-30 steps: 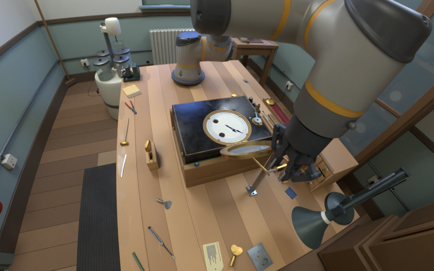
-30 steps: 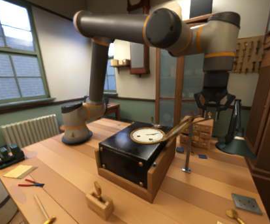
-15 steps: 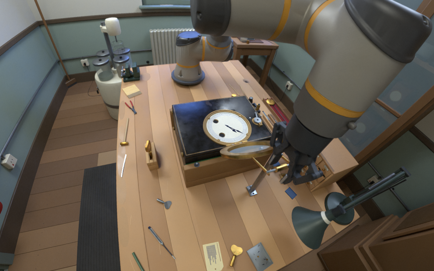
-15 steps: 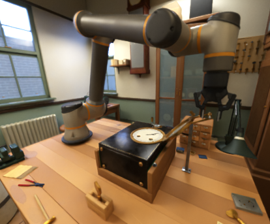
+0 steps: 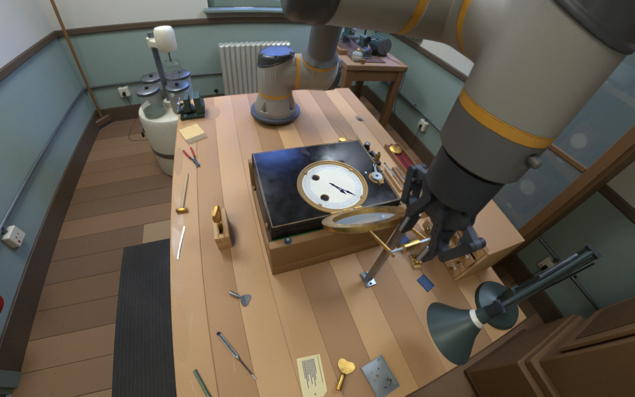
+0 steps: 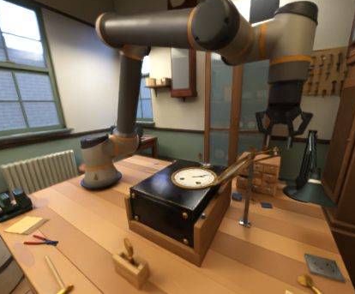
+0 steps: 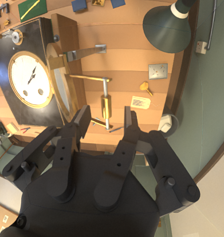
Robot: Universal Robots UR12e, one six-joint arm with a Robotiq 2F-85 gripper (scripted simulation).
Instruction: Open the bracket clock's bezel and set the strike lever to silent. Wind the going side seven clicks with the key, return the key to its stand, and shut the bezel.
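Note:
The brass bezel handle (image 7: 106,106) (image 5: 411,244) sticks out from the open bezel, and my gripper (image 7: 107,116) (image 5: 421,247) (image 6: 283,141) hangs open just above it, holding nothing. The bezel (image 5: 363,219) (image 6: 242,162) (image 7: 59,86) stands swung out past the clock's front edge, beside a thin metal prop (image 5: 383,260). The bracket clock (image 5: 322,190) (image 6: 182,201) lies on its back in a wooden cradle, its white dial (image 5: 332,185) (image 7: 29,78) uncovered. The strike lever (image 5: 375,175) (image 7: 13,35) sits by the dial's far right. A brass key (image 5: 217,216) (image 6: 128,248) stands in its wooden stand (image 5: 222,232) left of the clock.
A small chest of drawers (image 5: 478,247) stands right of the gripper. A green desk lamp (image 5: 473,316) (image 7: 168,27) reaches over the bench's near right corner. A second brass key (image 5: 343,370), a paper tag (image 5: 311,374) and a grey plate (image 5: 380,376) lie near the front edge. Hand tools lie along the left side.

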